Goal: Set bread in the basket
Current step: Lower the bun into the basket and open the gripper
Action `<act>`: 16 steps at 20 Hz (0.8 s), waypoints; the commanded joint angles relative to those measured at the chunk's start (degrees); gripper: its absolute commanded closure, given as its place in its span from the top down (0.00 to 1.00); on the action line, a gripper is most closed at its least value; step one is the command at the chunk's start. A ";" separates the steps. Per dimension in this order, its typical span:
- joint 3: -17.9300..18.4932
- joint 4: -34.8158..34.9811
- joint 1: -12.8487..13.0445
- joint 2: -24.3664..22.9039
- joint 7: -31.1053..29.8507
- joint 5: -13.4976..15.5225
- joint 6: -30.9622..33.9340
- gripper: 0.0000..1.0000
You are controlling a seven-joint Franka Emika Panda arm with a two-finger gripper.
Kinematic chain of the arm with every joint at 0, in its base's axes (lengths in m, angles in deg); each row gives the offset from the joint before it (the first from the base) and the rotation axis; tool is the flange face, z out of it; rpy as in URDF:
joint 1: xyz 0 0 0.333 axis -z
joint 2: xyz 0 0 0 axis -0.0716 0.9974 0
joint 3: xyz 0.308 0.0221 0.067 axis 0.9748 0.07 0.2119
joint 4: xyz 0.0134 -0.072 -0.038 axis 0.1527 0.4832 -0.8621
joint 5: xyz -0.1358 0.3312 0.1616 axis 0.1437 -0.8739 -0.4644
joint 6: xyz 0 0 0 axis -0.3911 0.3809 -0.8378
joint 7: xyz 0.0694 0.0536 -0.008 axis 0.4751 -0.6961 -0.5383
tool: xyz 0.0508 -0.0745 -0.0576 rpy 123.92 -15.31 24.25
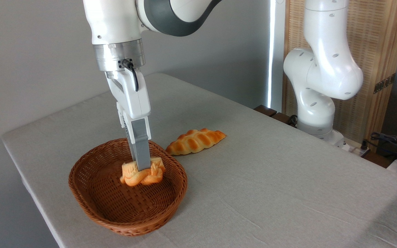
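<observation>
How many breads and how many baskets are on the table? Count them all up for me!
Breads: 2, the small puffy orange bun inside the basket and the long braided golden-brown loaf on the grey table.
Baskets: 1, the oval reddish-brown wicker basket.
Total: 3

From my screen the arm is glossy white, built of rounded, bulbous segments with small dark oval screw recesses dotted over the shells. A dark grey band rings one joint near the top. My wrist section ends in a brushed silver metal flange with tiny bolts, and a short black cable loops out of it. Below sits the white gripper body, narrowing to flat, plain grey fingers.
</observation>
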 commanded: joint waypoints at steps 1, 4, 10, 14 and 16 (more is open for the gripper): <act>0.44 -0.83 0.11 0.56 0.97 -0.75 -1.07 0.75; 0.44 -0.83 0.11 0.56 0.97 -0.75 -1.07 0.75; 0.44 -1.00 0.11 0.48 0.88 -0.32 -1.07 0.98; 0.53 -1.53 0.11 0.04 0.53 -0.23 -0.98 1.00; 0.44 -1.62 0.11 -0.31 0.09 -0.14 -0.63 1.00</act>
